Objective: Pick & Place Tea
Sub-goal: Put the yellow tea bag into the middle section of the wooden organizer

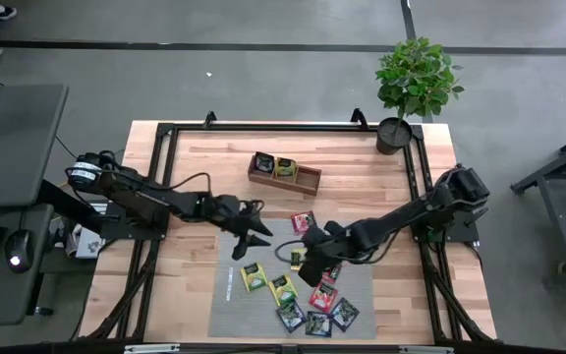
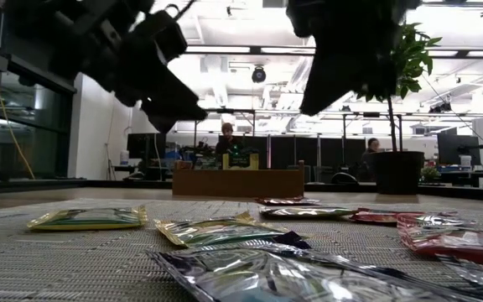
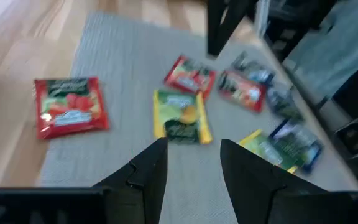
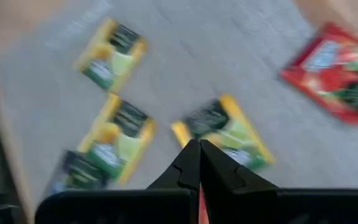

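Note:
Several tea sachets lie flat on the grey mat (image 1: 226, 295): yellow-green ones (image 1: 254, 276) (image 1: 283, 289), red ones (image 1: 322, 295) (image 1: 304, 222) and dark ones (image 1: 291, 315). My left gripper (image 1: 255, 232) hovers open over the mat's far left part, and a yellow-green sachet (image 3: 179, 116) lies just beyond its fingers (image 3: 148, 171). My right gripper (image 1: 303, 258) is shut and points steeply down over the mat's middle. A yellow-green sachet (image 4: 229, 132) lies just past its tips (image 4: 199, 149). Neither gripper holds anything that I can see.
A brown wooden tray (image 1: 310, 178) stands on the table beyond the mat, with sachets in its left and middle compartments. A potted plant (image 1: 416, 84) stands at the far right corner. Bare wood lies around the mat. People sit in the room behind (image 2: 226, 134).

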Action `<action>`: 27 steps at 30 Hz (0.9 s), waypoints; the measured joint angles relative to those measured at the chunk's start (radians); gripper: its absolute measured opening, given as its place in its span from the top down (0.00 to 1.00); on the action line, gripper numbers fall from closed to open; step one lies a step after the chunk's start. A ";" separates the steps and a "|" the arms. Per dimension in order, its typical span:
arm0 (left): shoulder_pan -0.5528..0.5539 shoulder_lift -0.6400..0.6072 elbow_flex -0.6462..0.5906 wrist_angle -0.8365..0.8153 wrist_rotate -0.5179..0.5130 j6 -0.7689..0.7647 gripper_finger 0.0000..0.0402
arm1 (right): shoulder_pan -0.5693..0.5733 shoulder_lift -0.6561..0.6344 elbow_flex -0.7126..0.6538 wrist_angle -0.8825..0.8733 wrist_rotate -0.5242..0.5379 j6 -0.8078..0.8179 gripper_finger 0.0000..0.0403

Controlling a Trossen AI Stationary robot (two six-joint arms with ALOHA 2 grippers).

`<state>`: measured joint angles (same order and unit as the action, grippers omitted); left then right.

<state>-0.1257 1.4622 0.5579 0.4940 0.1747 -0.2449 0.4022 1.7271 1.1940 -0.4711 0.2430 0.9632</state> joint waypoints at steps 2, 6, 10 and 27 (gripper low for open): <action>-0.019 -0.001 -0.023 0.061 -0.014 -0.027 0.63 | 0.012 -0.041 -0.113 0.159 -0.004 0.014 1.00; -0.054 -0.001 -0.027 0.107 -0.031 -0.030 0.63 | 0.027 -0.089 -0.306 0.455 -0.018 -0.032 1.00; -0.068 0.031 -0.026 0.139 -0.061 -0.026 0.63 | 0.025 -0.094 -0.412 0.511 -0.018 -0.046 1.00; -0.065 0.211 -0.026 0.342 -0.052 -0.216 0.64 | -0.040 -0.091 -0.451 0.521 -0.098 -0.314 1.00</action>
<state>-0.1905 1.6730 0.5320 0.8365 0.1223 -0.4608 0.3621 1.6360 0.7433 0.0498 0.1451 0.6496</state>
